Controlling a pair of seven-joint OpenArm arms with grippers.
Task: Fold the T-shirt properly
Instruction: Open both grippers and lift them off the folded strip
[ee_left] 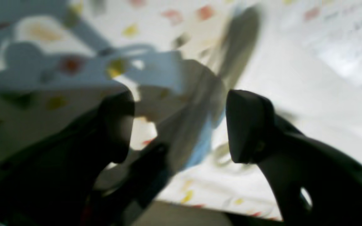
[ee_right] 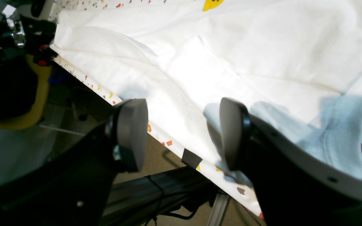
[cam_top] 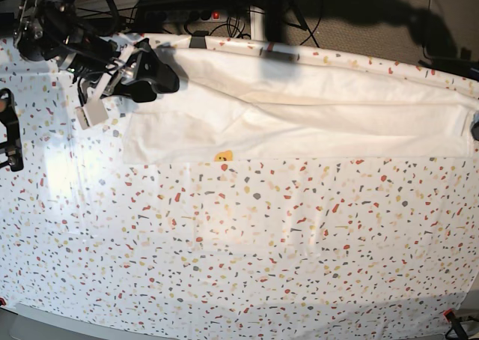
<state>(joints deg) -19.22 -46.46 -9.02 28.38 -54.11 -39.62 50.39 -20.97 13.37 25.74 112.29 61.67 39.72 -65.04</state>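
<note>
Looking through the left wrist view, everything is blurred: the left gripper [ee_left: 179, 125] has its jaws spread wide with nothing between them, above the speckled tablecloth [ee_left: 200, 191] and pale fabric that is probably the T-shirt [ee_left: 309, 103]; a soft blue-white shape between the jaws I cannot name.

In the right wrist view the right gripper [ee_right: 181, 135] also stands with jaws parted and empty, poised over the near hem of the one T-shirt [ee_right: 200, 56] where it runs along the desk's edge.

The base view shows that single T-shirt [cam_top: 314, 123] folded into a long band along the far side of the desk [cam_top: 224, 250], a yellow bit of print peeking at its near edge. One arm is plainly in frame, at upper left beside the shirt's end. Judging from this, a lengthwise fold is down and released; next calls for regrasping an end to fold the band crosswise.
</note>
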